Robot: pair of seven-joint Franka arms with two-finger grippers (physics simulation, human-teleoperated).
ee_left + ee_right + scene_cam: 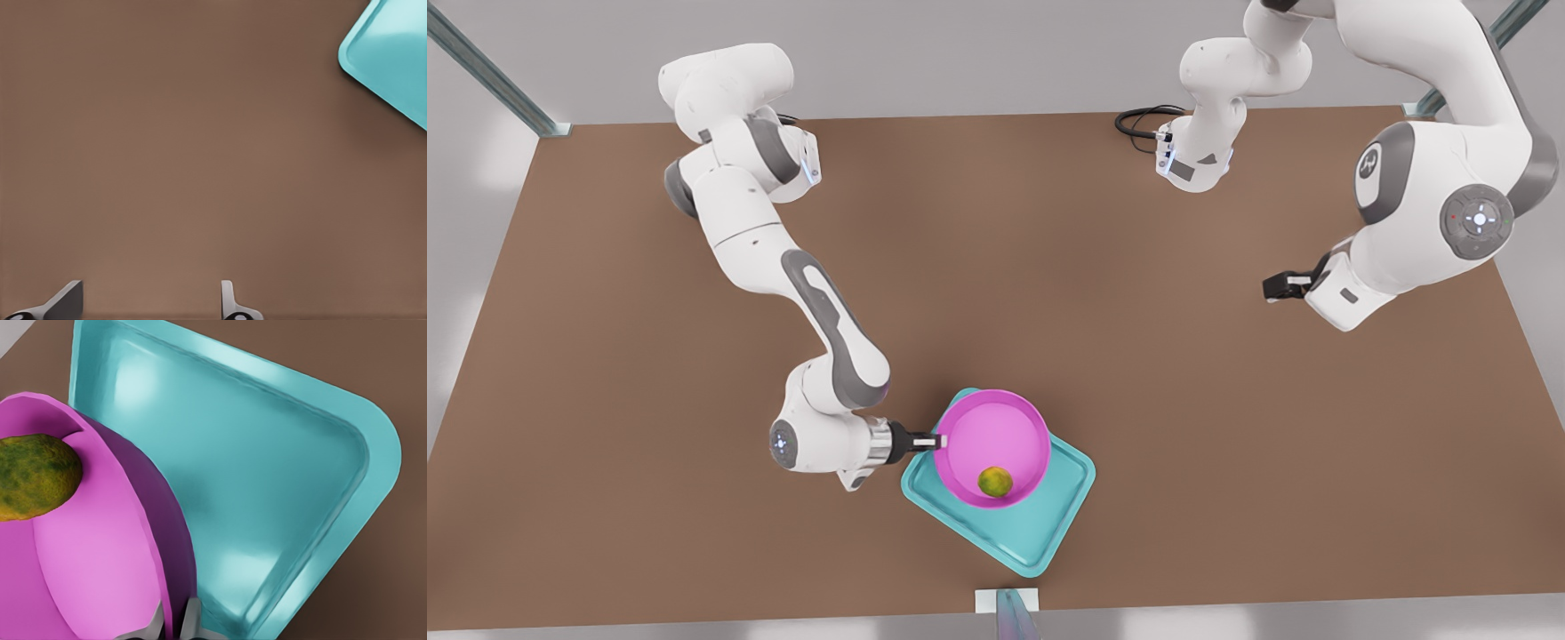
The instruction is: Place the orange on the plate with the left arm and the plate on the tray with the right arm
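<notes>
Plate (996,436): rigid, light, likely slick; pinched at its thin rim by right gripper (941,440), jaws closed on it, held tilted above teal tray (1049,524). Bright magenta, shallow, with bumpy yellow-green orange (995,482) free to roll inside. Left gripper (1270,286) waiting well apart over table (605,400), jaws spread.

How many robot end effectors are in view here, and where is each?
2. The right end effector clamps the pink plate's rim over the teal tray, orange inside. The left end effector hangs open above bare table at the front view's right, waiting.
</notes>
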